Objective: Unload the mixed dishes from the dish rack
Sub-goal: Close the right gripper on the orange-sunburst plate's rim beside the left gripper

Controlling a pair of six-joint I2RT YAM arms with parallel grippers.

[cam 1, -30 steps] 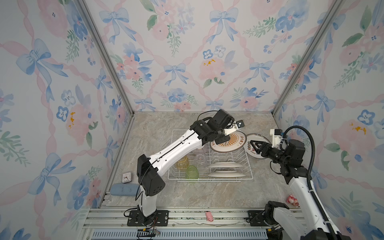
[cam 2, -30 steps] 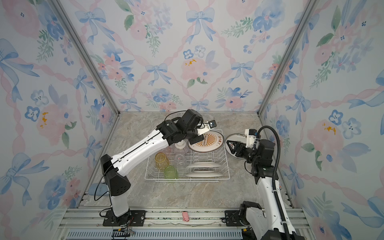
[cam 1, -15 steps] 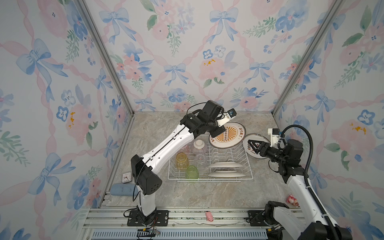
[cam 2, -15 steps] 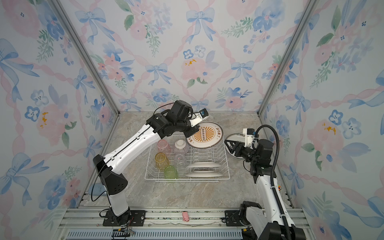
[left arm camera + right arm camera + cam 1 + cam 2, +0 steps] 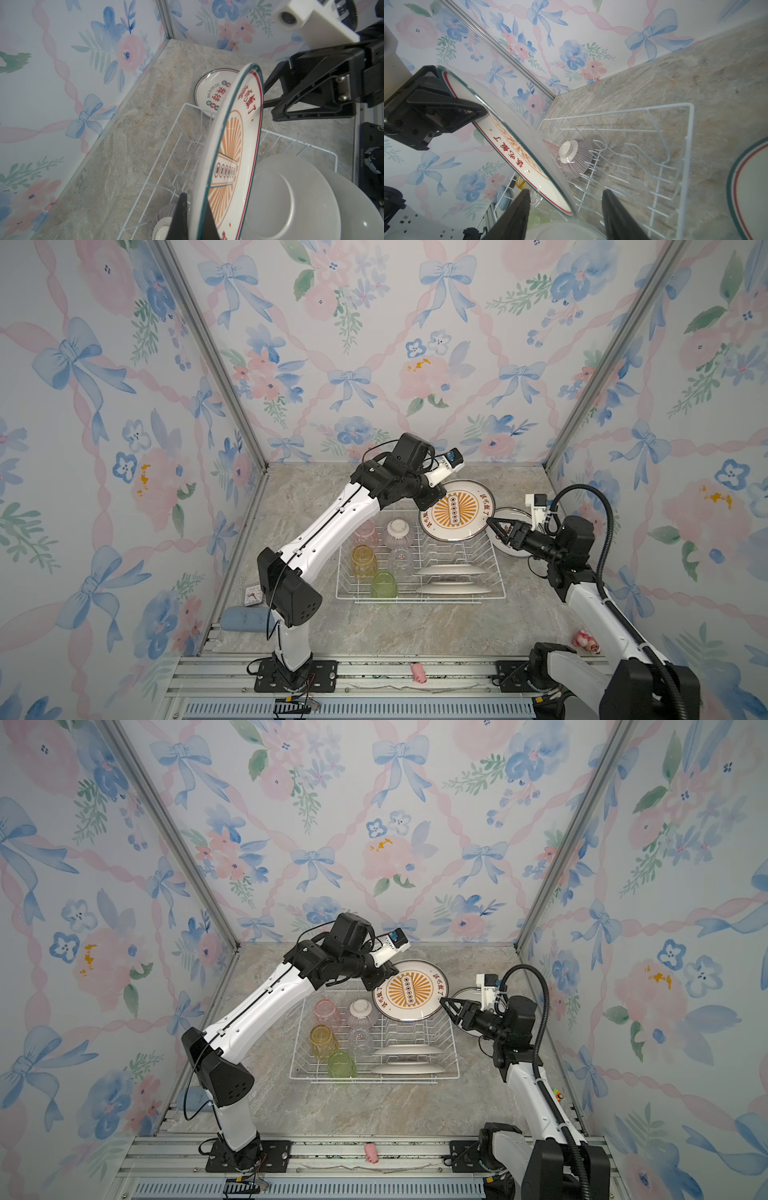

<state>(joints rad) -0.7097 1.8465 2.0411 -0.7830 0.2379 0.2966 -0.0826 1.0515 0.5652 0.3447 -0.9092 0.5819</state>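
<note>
**Support:** Report grip status.

**Operator:** My left gripper is clamped on the back-left rim of the plate. My right gripper has its jaws spread partway. In the right wrist view the opposite rim sits between its two fingers. I cannot tell whether either finger touches it.

**Support:** Plate position and orientation?

**Operator:** It hangs in the air over the back right corner of the rack, clear of the wires. It is round, so it has no long axis. It is tilted, neither flat nor upright, with the sunburst face pointing up and toward the front. The line between my two grippers crosses that face from back-left to right.

**Support:** Surroundings and obstructions?

**Operator:**
- Divider prongs stand directly below the plate.
- The bowl, foot up, is just left of the plate's lower rim.
- The tumblers stand in the left half of the rack: pink, yellow, green and clear.
- Two rack plates stand on edge in the front right prongs, apart from the plate I hold.
- A table plate lies flat on the table just right of the rack, partly under my right gripper.
</note>
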